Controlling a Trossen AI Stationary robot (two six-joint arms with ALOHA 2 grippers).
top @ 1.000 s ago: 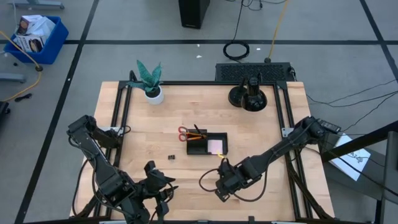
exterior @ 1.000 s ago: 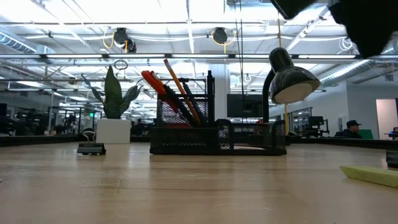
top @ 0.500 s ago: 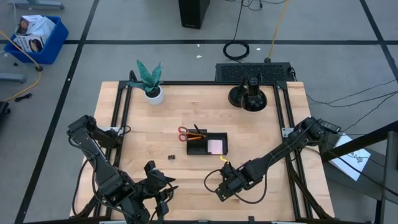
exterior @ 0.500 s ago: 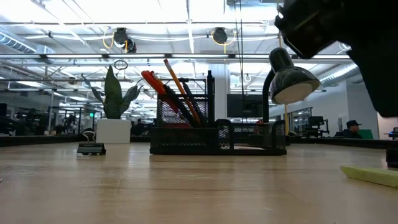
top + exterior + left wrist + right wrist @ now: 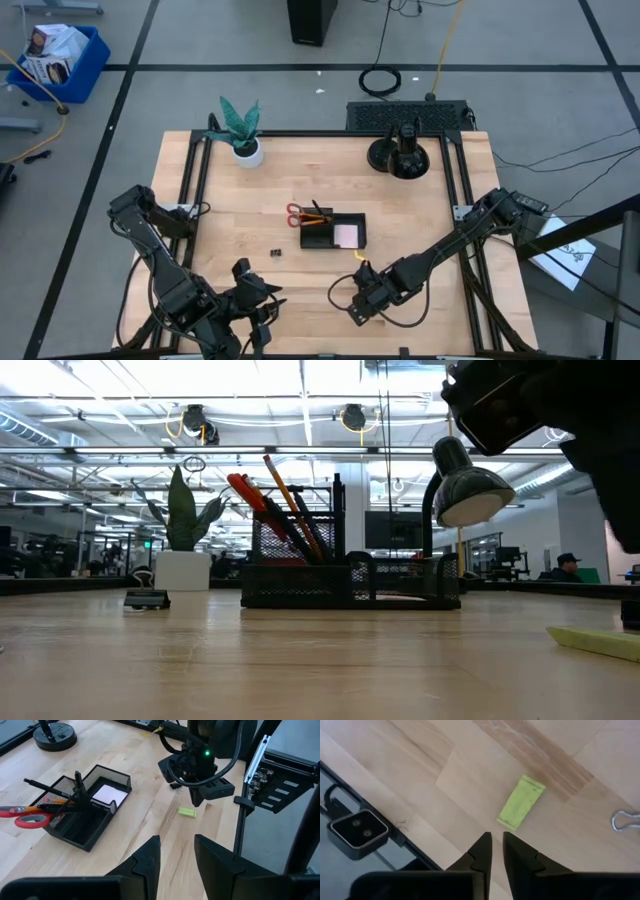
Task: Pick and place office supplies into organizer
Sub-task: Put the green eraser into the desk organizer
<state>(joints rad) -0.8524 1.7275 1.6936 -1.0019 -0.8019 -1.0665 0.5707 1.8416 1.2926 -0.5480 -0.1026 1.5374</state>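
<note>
Right gripper poised above the near right part of the table, fingers nearly together with only a narrow slit between them, nothing held. Small yellow-green piece flat on the wood directly ahead of those fingertips, close but apart from them, not touched. Long axis of the piece running roughly in line with the reach of the fingers, slightly skewed, so judged that the jaws must spread and straddle the short sides before descent. Binder clip just beside the piece, a likely obstruction if the approach drifts. Organizer at mid-table, farther from the near edge than the gripper, already holding scissors, pens and a pink pad. Left gripper parked at the near left, fingers apart, empty; right arm plainly the nearer to the piece.
</note>
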